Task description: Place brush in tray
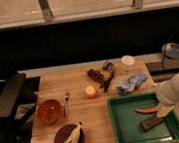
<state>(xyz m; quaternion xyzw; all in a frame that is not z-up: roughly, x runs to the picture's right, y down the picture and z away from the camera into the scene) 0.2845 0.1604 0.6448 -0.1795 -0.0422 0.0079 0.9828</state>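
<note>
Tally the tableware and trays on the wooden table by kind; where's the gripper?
Red bowl: 1
Purple plate: 1
Green tray: 1
White cup: 1
Fork: 1
Total: 5
The gripper hangs over the tray's right side; the brush lies on the table.

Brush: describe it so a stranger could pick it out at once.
On the wooden table, look beyond the far left corner of the green tray, away from the pincer hanging over its right side. The brush is the slim dark stick between the small orange object and the blue cloth, unlike the knobbly brown cluster beside it.
</note>
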